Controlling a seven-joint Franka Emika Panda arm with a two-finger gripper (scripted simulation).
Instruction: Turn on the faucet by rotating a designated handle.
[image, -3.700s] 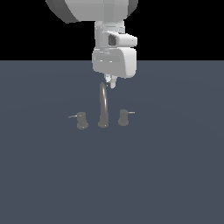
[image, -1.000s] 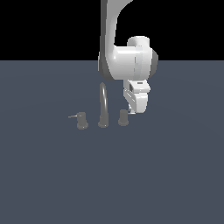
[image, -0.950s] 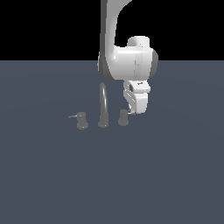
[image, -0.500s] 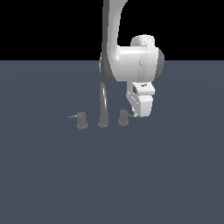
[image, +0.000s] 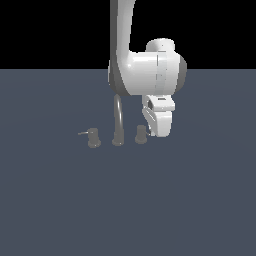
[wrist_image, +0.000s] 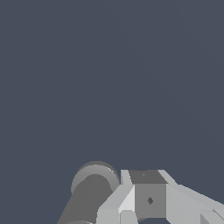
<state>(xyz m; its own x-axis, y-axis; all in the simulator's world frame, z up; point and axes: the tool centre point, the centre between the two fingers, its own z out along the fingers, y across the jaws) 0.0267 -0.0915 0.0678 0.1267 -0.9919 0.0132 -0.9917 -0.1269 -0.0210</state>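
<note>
- Faucet (image: 118, 120): dark grey set standing on the grey desk (image: 128, 200); the tall slim spout rose upright and arched at the top, its base between two knobs.
- Handle (image: 141, 134): a small squat cylinder, long axis upright, just beside the spout base toward the exterior view's right. I could not tell which way its lever pointed, since my hand covered that side.
- Twin knob (image: 93, 138): stood toward the exterior view's left of the spout, with its thin lever sticking out level toward the exterior view's left.
- Arm: my white upper link came down from the top of the exterior view, bulged into a large wrist above the set, and my hand hung down from it, tilted.
- Gripper (image: 159, 125): sat low, just beside the handle on the exterior view's right. I could not tell whether the fingers were apart or together, nor whether they touched the lever.
- Wrist view: a grey cylinder (wrist_image: 89, 192) lay close against one pale finger (wrist_image: 144, 197); bare desk filled the remainder.
</note>
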